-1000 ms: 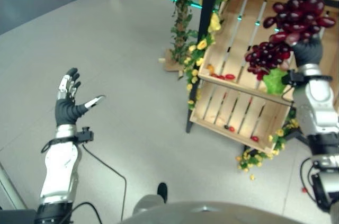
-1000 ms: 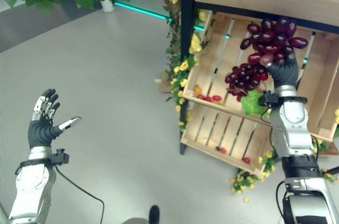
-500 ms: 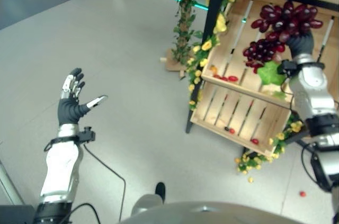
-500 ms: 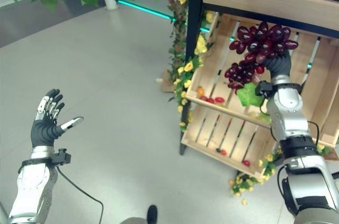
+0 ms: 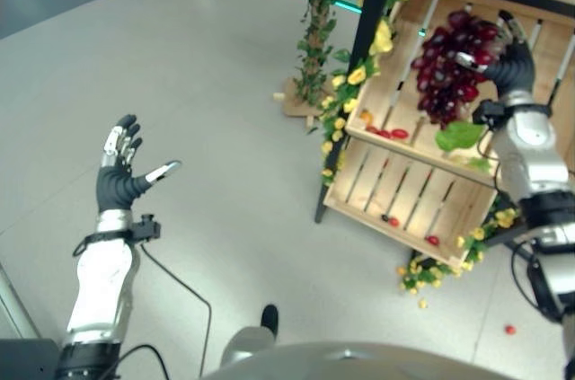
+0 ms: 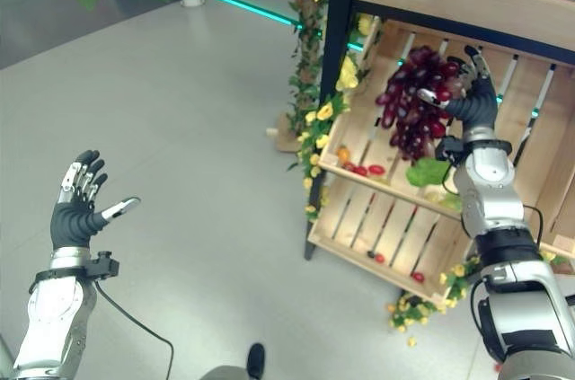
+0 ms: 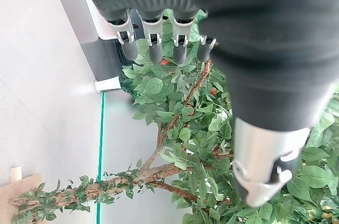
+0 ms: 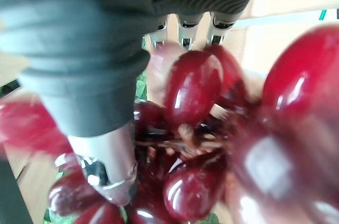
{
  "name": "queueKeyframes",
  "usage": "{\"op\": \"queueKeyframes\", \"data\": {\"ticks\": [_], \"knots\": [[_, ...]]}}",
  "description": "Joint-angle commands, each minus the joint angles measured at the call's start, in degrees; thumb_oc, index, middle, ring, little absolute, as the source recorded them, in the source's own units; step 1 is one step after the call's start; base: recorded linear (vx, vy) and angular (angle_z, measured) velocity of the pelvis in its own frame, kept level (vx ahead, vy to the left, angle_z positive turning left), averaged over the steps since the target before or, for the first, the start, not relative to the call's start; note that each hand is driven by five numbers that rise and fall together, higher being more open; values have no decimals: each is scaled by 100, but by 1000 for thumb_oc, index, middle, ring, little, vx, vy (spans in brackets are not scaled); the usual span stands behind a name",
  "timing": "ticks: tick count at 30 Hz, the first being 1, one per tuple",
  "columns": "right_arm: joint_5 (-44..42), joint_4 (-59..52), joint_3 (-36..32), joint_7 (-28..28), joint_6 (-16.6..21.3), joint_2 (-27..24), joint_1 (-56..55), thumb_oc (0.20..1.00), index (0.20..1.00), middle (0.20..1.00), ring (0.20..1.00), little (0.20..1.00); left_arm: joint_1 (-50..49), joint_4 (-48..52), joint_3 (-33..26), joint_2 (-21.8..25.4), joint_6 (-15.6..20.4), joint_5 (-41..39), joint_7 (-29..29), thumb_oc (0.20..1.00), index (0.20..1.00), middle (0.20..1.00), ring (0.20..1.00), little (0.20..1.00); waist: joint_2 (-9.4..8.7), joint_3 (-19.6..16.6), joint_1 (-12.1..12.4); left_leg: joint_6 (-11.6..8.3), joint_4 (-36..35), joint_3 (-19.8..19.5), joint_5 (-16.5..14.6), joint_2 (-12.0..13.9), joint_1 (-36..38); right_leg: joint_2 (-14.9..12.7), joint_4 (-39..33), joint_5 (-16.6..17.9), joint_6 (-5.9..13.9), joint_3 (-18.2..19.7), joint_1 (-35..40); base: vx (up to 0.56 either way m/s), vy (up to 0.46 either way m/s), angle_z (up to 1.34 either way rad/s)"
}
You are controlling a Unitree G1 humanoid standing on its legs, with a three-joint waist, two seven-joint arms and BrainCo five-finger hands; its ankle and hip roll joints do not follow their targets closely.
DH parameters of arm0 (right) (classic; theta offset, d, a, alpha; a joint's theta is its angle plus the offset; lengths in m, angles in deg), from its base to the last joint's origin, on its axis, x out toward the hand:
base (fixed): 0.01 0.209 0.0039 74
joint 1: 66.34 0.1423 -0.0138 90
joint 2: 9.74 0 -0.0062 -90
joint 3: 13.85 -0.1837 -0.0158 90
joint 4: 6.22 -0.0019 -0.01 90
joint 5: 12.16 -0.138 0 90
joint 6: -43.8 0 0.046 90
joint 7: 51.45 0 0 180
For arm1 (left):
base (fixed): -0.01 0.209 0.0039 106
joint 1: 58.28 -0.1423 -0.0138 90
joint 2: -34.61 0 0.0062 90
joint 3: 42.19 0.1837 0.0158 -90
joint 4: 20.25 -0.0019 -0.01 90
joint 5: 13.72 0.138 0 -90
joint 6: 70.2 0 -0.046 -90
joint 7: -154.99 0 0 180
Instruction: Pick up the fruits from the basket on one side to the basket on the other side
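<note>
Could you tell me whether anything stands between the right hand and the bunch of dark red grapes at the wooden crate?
Nothing visible does. The right hand is already against the bunch of dark red grapes, which hangs before the slatted wooden crate. The left hand is open over the floor.

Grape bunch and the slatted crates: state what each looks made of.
Grape bunch: glossy dark red, smooth skins with bright highlights; probably plastic imitation, though real fruit can't be ruled out. Slatted crates: pale unfinished wood, matte, with visible grain and gaps between boards. The right hand is beside the bunch.
</note>
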Motion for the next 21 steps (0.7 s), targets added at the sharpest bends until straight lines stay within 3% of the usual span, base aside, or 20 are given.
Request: {"op": "queueKeyframes", "data": {"ticks": [1,10,21], "knots": [[247,-10,120,158,271,-522,1016,1000,1000,1000,1000,1000,133,211,7,420,148,-31,-76,1000,1000,1000,1000,1000,-31,-212,70,-117,299,108,-891,11,385,14,474,-66,385,-45,-226,0,0,0],[863,197,375,188,-7,-777,1138,1000,1000,1000,1000,1000,111,231,-25,438,82,5,-85,1000,1000,1000,1000,1000,-26,-182,6,-116,274,122,-890,15,409,32,468,-63,377,-17,-235,0,0,0],[949,-40,105,315,123,-637,882,1000,1000,1000,1000,1000,167,218,-15,360,122,66,-122,1000,1000,1000,1000,1000,-4,-183,-22,-112,251,113,-897,11,448,36,449,-74,379,-14,-208,0,0,0]]}}
